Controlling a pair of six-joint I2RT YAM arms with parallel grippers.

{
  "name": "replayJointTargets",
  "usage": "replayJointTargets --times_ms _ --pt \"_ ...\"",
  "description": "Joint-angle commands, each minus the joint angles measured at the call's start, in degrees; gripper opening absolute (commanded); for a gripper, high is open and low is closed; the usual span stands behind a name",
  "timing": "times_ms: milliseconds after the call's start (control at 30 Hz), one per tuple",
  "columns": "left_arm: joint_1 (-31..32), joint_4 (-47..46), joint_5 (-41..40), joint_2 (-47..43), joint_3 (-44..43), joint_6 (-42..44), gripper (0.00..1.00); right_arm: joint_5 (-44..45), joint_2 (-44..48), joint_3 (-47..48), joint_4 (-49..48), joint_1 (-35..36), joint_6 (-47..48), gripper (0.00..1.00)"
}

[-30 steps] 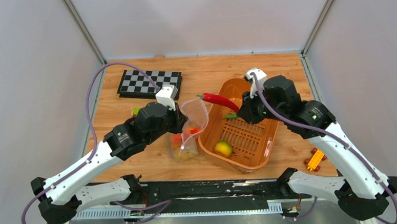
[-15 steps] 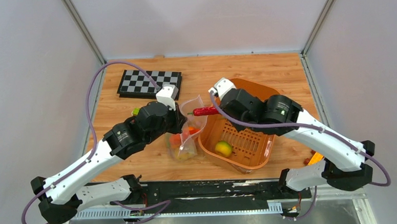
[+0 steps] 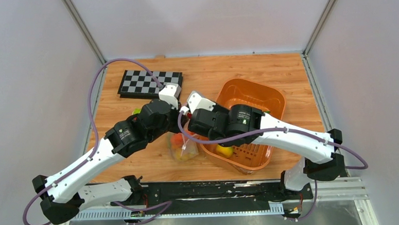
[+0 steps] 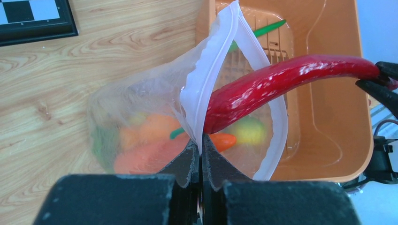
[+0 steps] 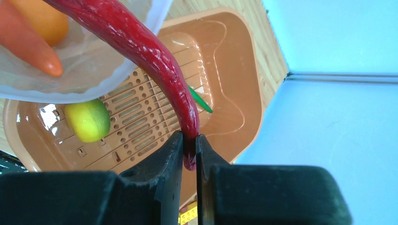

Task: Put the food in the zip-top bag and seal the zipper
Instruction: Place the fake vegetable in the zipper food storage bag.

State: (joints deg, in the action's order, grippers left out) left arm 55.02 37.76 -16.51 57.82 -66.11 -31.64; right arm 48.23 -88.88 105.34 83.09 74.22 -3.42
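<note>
Pinching the rim of the zip-top bag point(image 4: 141, 103) with our left gripper point(image 4: 201, 146), just left of the orange basket point(image 4: 328, 122), we clamp one end of the red chilli point(image 4: 281, 77) in our right gripper point(image 5: 189, 140), its tip inside the bag mouth.

One zip-top bag point(image 4: 141, 101), one red chilli point(image 4: 281, 77), one basket point(image 4: 331, 122), one checkerboard point(image 3: 147, 83) — one yellow-green fruit point(image 5: 88, 120)
</note>
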Motion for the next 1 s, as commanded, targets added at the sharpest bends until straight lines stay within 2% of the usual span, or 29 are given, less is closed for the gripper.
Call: replayJointTargets --times_ms 0,200,367,467,633,733,833,967 --pt "-0.18 -2.43 0.99 -1.16 -1.09 0.24 0.04 4.13 -1.49 2.82 -3.23 2.06 4.79 0.02" --pt "-0.19 -4.91 0.70 -4.00 1.53 -0.28 0.04 -0.07 0.79 0.35 -10.47 2.51 5.23 0.14" --pt "-0.18 -5.74 -0.52 -5.75 3.04 -0.82 0.04 -7.33 6.87 -5.41 -21.62 2.42 6.05 0.23" --pt "-0.21 -6.28 -0.17 -6.05 3.39 -0.95 0.04 -11.92 11.03 -9.59 -29.58 2.43 5.74 0.38" --pt "-0.18 -6.31 0.08 -6.03 3.60 -1.29 0.04 -17.04 16.45 -14.15 -37.03 2.33 3.78 0.50" --pt "-0.20 -6.44 -0.09 -6.31 3.93 -1.69 0.04 -16.78 19.07 -16.65 -39.34 2.25 1.89 0.53" --pt "-0.23 -6.39 -0.84 -6.95 4.14 -2.25 0.04 -12.69 21.39 -19.48 -39.89 1.43 -0.63 0.57" --pt "-0.23 -7.74 -2.35 -9.53 4.89 -3.06 0.04 -10.01 24.79 -23.38 -37.86 -4.22 -8.00 0.63"
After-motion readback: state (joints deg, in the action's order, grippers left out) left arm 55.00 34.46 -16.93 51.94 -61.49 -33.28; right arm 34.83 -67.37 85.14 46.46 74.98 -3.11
